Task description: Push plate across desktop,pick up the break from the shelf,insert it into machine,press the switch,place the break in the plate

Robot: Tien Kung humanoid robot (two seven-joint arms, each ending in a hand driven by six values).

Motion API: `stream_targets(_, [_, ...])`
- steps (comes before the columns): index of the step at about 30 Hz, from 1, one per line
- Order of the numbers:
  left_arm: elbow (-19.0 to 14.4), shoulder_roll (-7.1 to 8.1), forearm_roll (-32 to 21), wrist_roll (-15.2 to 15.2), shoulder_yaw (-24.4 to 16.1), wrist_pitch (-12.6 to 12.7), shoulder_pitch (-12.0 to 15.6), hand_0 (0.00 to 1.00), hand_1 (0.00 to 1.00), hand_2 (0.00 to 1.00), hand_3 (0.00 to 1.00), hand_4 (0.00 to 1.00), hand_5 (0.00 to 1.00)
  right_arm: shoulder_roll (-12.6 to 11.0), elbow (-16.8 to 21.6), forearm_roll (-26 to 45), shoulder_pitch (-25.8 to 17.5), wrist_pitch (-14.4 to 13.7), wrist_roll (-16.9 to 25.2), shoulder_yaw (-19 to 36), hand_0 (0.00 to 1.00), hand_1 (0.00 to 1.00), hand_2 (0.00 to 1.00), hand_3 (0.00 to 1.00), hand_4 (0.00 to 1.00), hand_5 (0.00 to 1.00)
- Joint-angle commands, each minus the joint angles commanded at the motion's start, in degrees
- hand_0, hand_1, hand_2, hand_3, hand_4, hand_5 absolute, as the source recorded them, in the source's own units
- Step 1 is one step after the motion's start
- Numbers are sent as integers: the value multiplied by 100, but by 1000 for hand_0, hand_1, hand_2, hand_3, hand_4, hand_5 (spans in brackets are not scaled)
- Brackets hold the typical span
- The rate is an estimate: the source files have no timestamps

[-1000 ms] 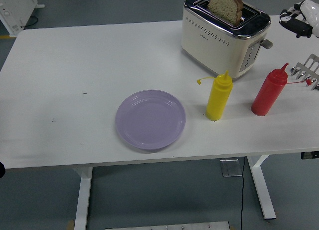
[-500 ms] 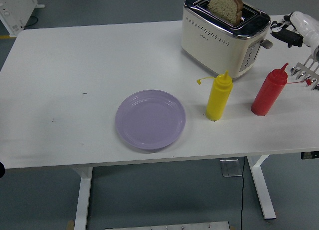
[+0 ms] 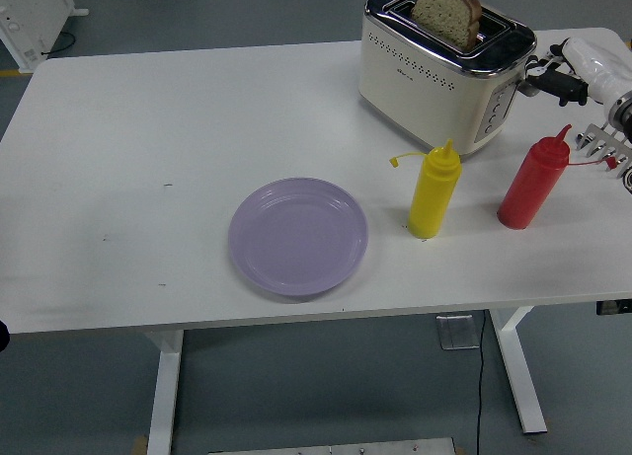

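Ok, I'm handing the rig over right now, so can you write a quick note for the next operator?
Right hand: at the toaster's lever on its right end, fingers curled; whether it touches yet is unclear. Holds nothing.
Left hand: out of view.
Bread: standing high in the toaster slot, not lowered.
Plate: empty, near the front edge of the table, left of the yellow bottle. Red bottle and the rack sit at right.
Done: plate placed, bread inserted.
Left: press the lever, then move the bread onto the plate.
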Motion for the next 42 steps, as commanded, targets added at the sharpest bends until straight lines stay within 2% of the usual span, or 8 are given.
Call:
stream_targets(34, [11, -6, -4, 4, 18, 8, 18, 872, 828, 877, 782, 707, 998, 251, -423, 296, -22, -148, 53, -319, 166, 255, 571, 524, 366, 880])
stream_targets(42, [8, -6, -3, 5, 6, 7, 9, 872, 829, 877, 781, 706, 998, 265, -469, 264, -25, -176, 34, -224, 167, 256, 572, 525, 367, 874])
